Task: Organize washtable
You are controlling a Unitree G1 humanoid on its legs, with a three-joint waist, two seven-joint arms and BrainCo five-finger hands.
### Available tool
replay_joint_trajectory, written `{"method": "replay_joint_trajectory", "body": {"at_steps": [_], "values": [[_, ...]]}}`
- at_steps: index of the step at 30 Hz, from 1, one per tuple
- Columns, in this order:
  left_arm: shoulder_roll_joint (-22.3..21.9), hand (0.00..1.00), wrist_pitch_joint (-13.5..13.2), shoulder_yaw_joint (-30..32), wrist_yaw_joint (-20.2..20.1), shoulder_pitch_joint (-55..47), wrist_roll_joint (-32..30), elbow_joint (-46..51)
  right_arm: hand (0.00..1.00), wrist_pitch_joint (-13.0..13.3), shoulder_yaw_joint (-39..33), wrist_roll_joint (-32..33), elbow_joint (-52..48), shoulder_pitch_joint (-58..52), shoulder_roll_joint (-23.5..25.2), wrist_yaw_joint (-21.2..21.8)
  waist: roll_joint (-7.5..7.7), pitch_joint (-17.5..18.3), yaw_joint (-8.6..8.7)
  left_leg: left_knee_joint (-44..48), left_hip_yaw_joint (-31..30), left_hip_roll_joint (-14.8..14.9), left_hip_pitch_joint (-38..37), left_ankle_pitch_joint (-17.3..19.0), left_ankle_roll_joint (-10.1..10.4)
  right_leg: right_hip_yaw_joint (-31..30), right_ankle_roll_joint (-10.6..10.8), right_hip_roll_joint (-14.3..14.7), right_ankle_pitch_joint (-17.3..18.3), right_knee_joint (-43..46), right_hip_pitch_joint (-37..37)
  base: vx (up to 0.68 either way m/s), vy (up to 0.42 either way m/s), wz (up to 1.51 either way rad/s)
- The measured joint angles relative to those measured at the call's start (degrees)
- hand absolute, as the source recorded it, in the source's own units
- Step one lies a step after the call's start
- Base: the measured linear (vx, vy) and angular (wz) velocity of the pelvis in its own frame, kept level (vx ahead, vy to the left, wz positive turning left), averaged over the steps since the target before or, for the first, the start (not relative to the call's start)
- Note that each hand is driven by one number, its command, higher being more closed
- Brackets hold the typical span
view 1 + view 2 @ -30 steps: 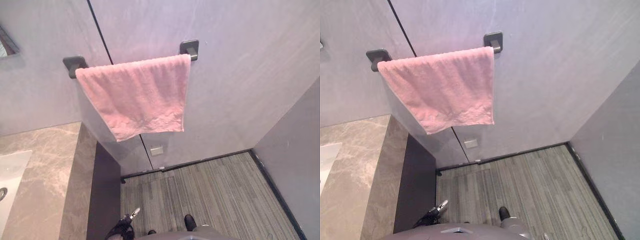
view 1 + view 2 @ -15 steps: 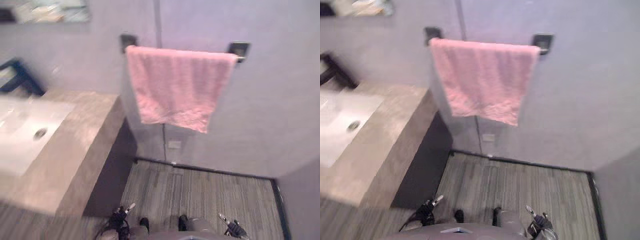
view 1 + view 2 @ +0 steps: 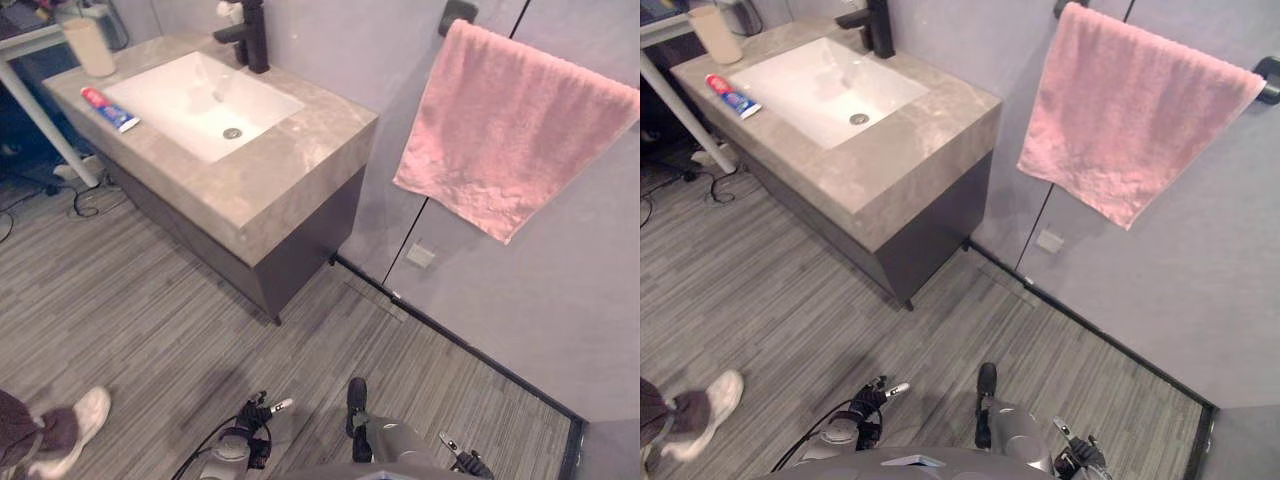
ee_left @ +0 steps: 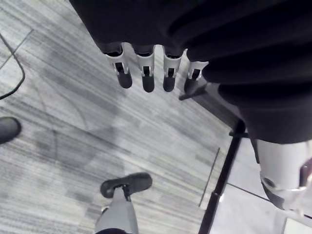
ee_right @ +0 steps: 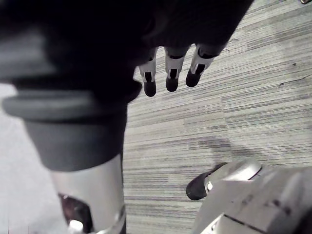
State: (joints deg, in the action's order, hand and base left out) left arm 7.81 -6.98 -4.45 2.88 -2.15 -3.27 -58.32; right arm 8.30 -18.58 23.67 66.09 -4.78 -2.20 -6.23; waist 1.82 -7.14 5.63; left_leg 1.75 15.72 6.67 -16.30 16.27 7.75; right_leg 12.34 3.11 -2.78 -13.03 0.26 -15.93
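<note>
My left hand (image 4: 145,78) hangs down by my side with its fingers straight and loose, and it holds nothing. My right hand (image 5: 170,77) is the same: loose fingers, nothing in them. Under both hands there is just the grey striped floor (image 3: 150,300). The washtable (image 3: 290,150) is up ahead and off to my left, well apart from both hands. So I think my job right now is to get close to it. I should turn to face it and walk up until its front edge is just before me, and only then lift a hand. If I reach from here I will touch nothing. A person's shoe (image 3: 75,425) is on the floor to my left, so I should step with care. The washtable has a brown stone top and a dark box under it. A white sink (image 3: 190,95) sits in the top, and a black tap (image 3: 248,30) stands behind the sink. A red, white and blue tube (image 3: 110,108) lies flat on the stone, just beside the sink's far left side. A pale cup (image 3: 90,45) stands near it at the corner, though it may be some other pot. A pink towel (image 3: 510,130) hangs on the wall to the right.
</note>
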Motion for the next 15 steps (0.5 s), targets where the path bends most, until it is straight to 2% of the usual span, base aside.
{"method": "replay_joint_trajectory", "body": {"at_steps": [1,2,3,4,5,7,8,9,10,11,12,13,15], "values": [[0.43,0.00,0.00,0.17,0.01,-0.54,0.00,-0.08,0.00,0.02,1.20,-0.02,-0.29,-0.15,0.02,-0.03,0.88,-0.16,-0.16,1.22,0.57,-0.98,0.12,0.32,-0.59,-1.23,1.28,-0.73,-0.20,0.15,0.08,-0.18,0.148,-0.38],[0.86,0.00,0.09,0.90,-0.02,-2.21,-0.22,-0.35,0.00,0.03,2.84,0.01,-0.81,-0.02,-0.01,0.02,0.98,-0.52,-0.26,4.46,1.41,-1.17,1.99,0.57,-1.55,-2.95,5.86,-1.32,4.98,1.73,-0.61,-0.09,0.163,-0.15],[0.57,0.00,0.13,1.81,-0.07,-2.95,-0.55,-0.44,0.00,0.14,3.54,-0.04,-1.14,0.66,-1.41,0.07,-0.84,-0.68,-0.13,6.19,1.39,0.73,4.19,1.02,-2.41,-4.12,3.59,-0.93,7.93,10.79,-3.89,0.02,0.150,0.06],[0.54,0.00,0.15,2.15,-0.06,-3.05,-0.56,-0.66,0.00,0.10,3.56,-0.02,-1.10,0.46,-1.54,0.00,-1.03,-0.73,-0.18,6.93,0.68,1.08,5.08,1.02,-2.58,-5.69,2.12,-0.81,8.88,17.27,-5.35,0.40,0.112,0.74],[1.37,0.00,0.18,4.36,-0.06,-3.42,-0.55,-2.16,0.00,-0.09,3.21,0.01,-0.85,-0.58,-1.15,-0.02,-0.49,-0.60,-0.20,8.76,-3.18,1.28,7.08,0.64,-3.18,-10.59,1.00,-0.87,11.93,32.91,-5.51,0.49,0.038,1.01],[1.89,0.00,0.68,5.86,-0.08,-4.03,-0.67,-2.86,0.00,-0.14,3.18,0.00,-0.86,-1.12,-0.96,0.05,-0.26,-0.64,-0.18,11.22,-7.96,1.05,9.53,0.64,-3.18,-14.95,0.24,-1.71,17.29,43.47,-3.44,0.50,0.034,1.33],[1.98,0.00,0.73,6.96,-0.09,-4.94,-1.07,-2.73,0.00,-0.21,3.01,-0.02,-0.87,-1.17,-0.99,0.19,-0.18,-0.58,-0.29,12.37,-10.90,0.59,10.95,0.60,-3.25,-18.24,0.44,-1.73,17.91,46.32,-1.37,0.40,0.051,1.49],[2.10,0.00,1.02,8.18,-0.09,-5.66,-1.67,-2.68,0.00,-0.23,2.65,-0.07,-0.90,-1.30,-0.99,0.71,0.45,-0.22,-0.95,13.73,-13.96,-0.34,12.33,0.21,-2.93,-21.41,2.24,-1.29,19.26,44.39,0.56,0.26,0.013,1.27],[2.17,0.00,1.67,9.10,-0.11,-5.81,-1.70,-2.67,0.00,-0.26,2.41,-0.13,-1.08,-1.07,-1.05,1.24,0.13,-0.10,-1.72,13.48,-15.61,-0.63,13.16,-0.92,-2.84,-22.01,2.73,-0.86,19.57,42.93,1.44,0.07,0.009,1.16],[1.13,0.00,1.91,9.32,-0.11,-6.81,-1.64,-2.35,0.00,-0.29,1.99,-0.40,-1.13,-0.65,-1.67,1.83,-1.03,0.56,-3.01,12.15,-17.50,-0.40,14.44,-2.95,-2.61,-23.18,2.97,0.15,19.74,38.57,2.93,-0.05,0.039,0.91],[0.55,0.00,1.96,9.40,-0.07,-7.47,-1.58,-2.19,0.00,-0.39,2.01,-0.81,-1.13,0.44,-2.26,2.00,-1.24,0.87,-3.90,10.44,-18.59,-0.34,15.71,-4.98,-2.32,-24.38,3.63,0.24,20.40,33.79,4.30,-0.09,0.067,0.70],[0.37,0.00,2.08,9.41,-0.03,-7.42,-1.53,-2.17,0.00,-0.53,2.06,-0.90,-1.12,1.38,-2.36,2.13,-1.77,1.21,-4.54,9.68,-19.09,-0.32,16.64,-5.92,-2.10,-24.61,3.36,0.20,20.63,31.31,4.55,-0.11,0.056,0.43],[0.36,0.00,2.13,9.41,0.18,-6.85,-0.18,-2.01,0.00,-1.37,2.44,-2.46,-1.21,4.48,-1.79,2.40,-1.41,1.35,-5.20,9.20,-20.57,0.19,20.84,-7.66,-1.24,-24.42,3.23,0.19,20.64,24.57,4.86,-0.16,0.000,0.31]]}}
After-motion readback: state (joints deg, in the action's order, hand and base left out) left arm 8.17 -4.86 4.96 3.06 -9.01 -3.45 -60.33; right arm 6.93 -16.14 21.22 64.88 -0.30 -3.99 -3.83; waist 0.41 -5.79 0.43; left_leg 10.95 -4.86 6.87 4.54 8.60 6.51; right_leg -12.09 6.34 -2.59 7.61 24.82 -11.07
